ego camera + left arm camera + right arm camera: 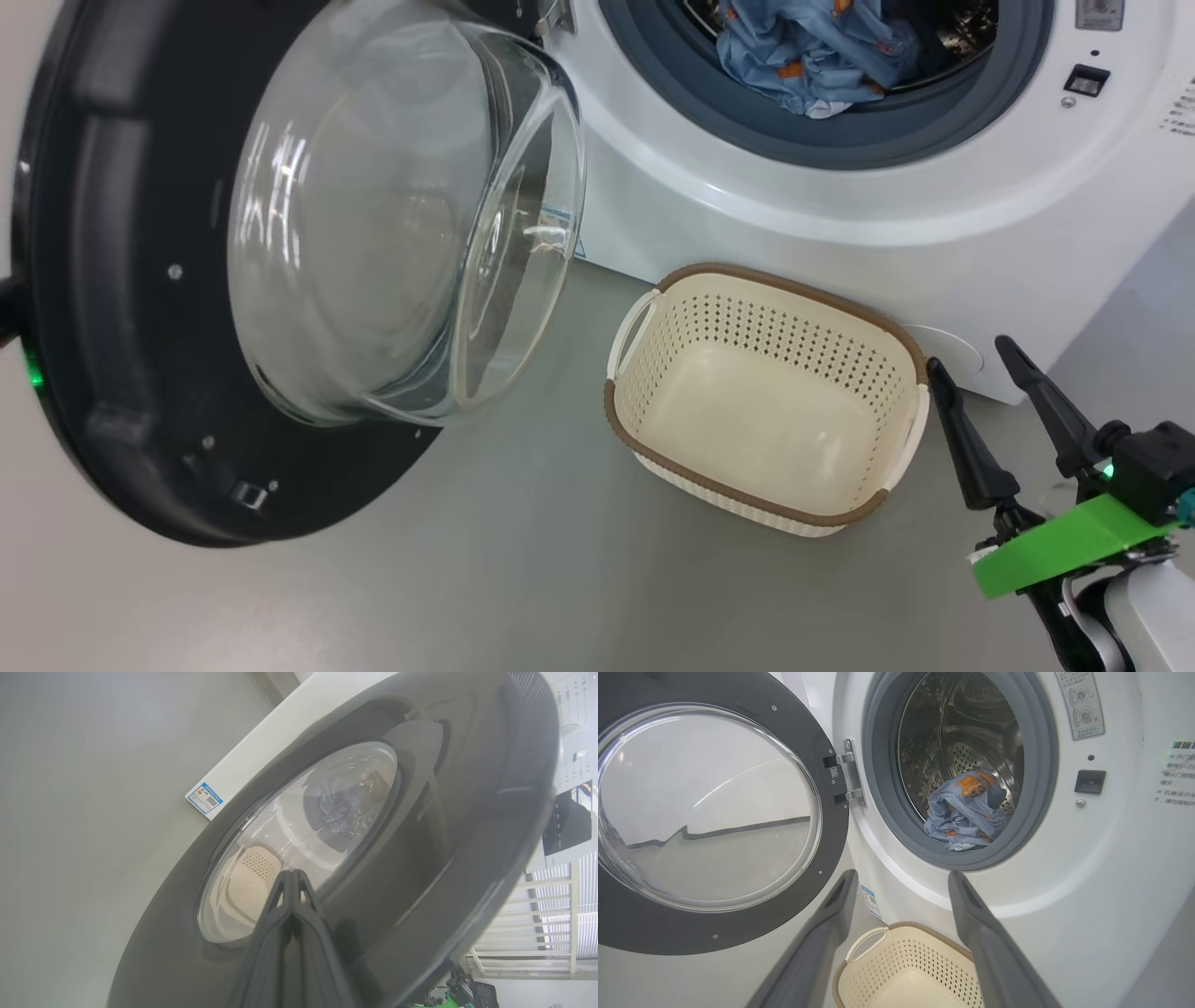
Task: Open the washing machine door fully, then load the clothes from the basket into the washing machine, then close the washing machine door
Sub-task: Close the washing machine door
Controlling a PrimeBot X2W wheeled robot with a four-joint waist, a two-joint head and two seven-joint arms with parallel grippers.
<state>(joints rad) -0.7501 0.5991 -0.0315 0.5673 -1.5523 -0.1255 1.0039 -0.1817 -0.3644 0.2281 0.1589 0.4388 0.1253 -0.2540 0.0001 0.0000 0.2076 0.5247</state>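
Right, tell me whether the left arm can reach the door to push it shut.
Probably yes: the shut left gripper sits close against the door on its outer face, with nothing between them.

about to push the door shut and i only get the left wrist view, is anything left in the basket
Observer: No. In the head view the basket is empty, with its bare bottom showing.
Operator: so where are the clothes sitting
Observer: The clothes lie low at the front of the drum, right up by the grey gasket.
Operator: and the right arm
Observer: The right gripper is open and holds nothing. It is beside the basket's right end, apart from the washing machine door.
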